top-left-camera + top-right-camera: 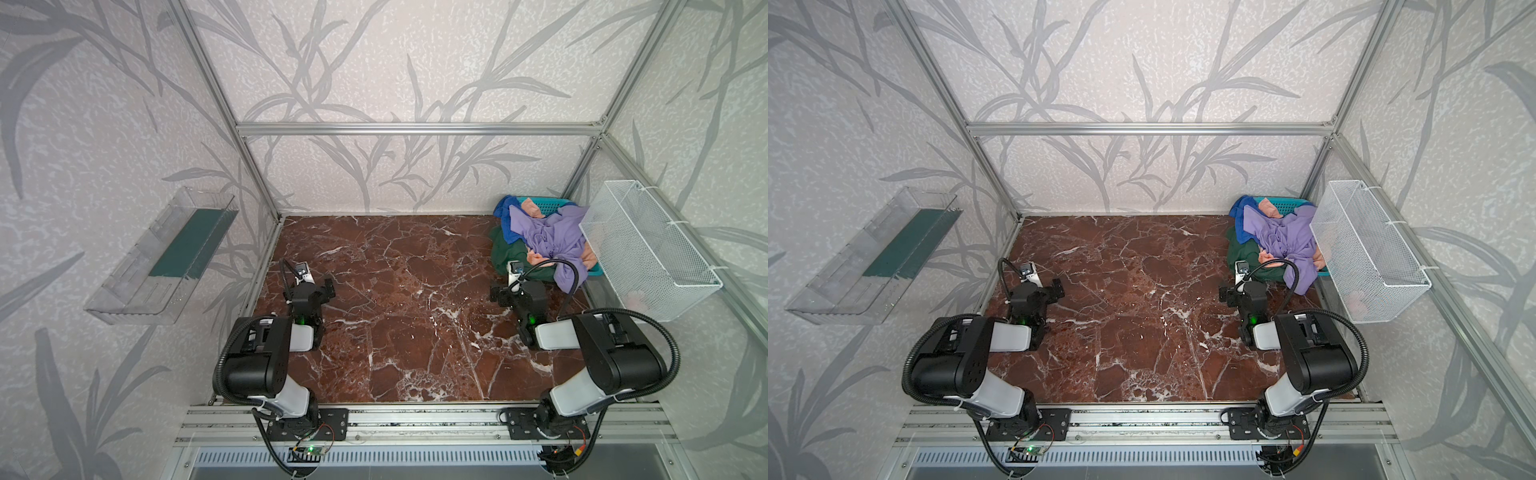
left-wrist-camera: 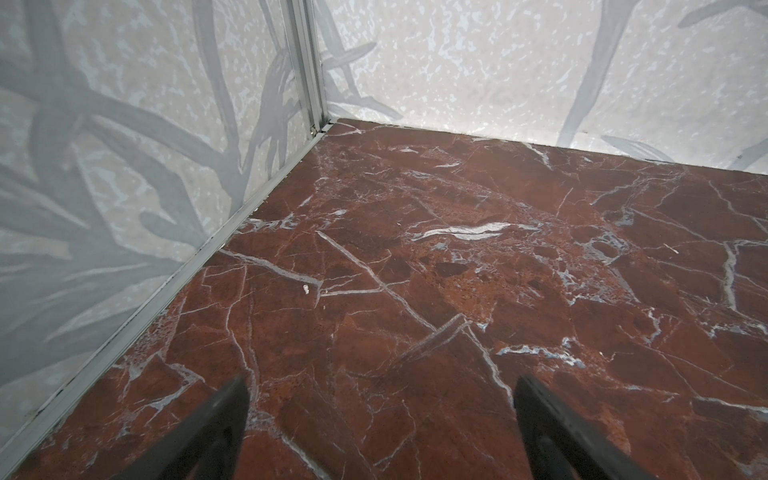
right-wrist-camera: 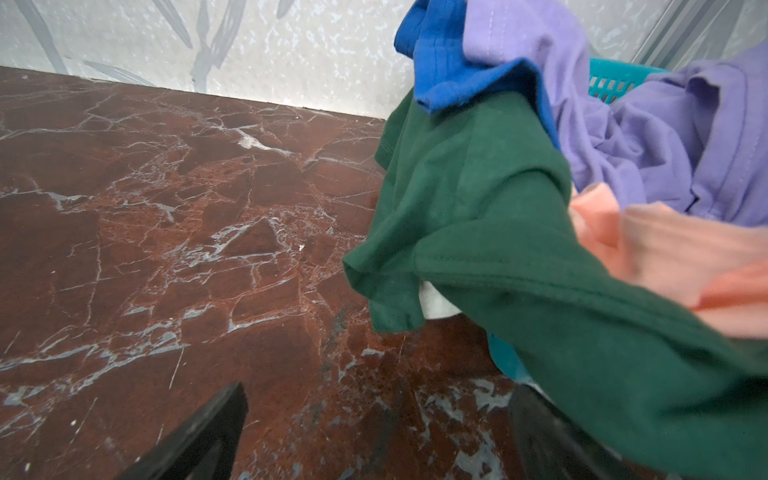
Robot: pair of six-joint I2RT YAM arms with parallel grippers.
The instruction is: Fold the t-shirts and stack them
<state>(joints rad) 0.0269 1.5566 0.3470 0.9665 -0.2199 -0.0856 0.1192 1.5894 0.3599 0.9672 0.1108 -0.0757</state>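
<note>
The t-shirts lie in a crumpled heap in and over a teal basket [image 1: 548, 202] at the table's back right. A lavender one [image 1: 548, 237] is on top, with royal blue [image 1: 509, 224], peach [image 1: 534, 208] and dark green [image 1: 507, 253] around it. My right gripper [image 1: 496, 293] hovers open just in front of the heap. In the right wrist view the green shirt [image 3: 478, 208] drapes beside one finger, with nothing between the jaws of the gripper [image 3: 376, 399]. My left gripper [image 1: 328, 289] is open over bare marble at the left, and it is empty in the left wrist view [image 2: 380, 390].
The red-brown marble table [image 1: 395, 291] is walled by patterned panels and aluminium posts. A white wire basket [image 1: 648, 249] hangs on the right wall beside the heap. A clear plastic tray [image 1: 166, 257] is mounted on the left wall.
</note>
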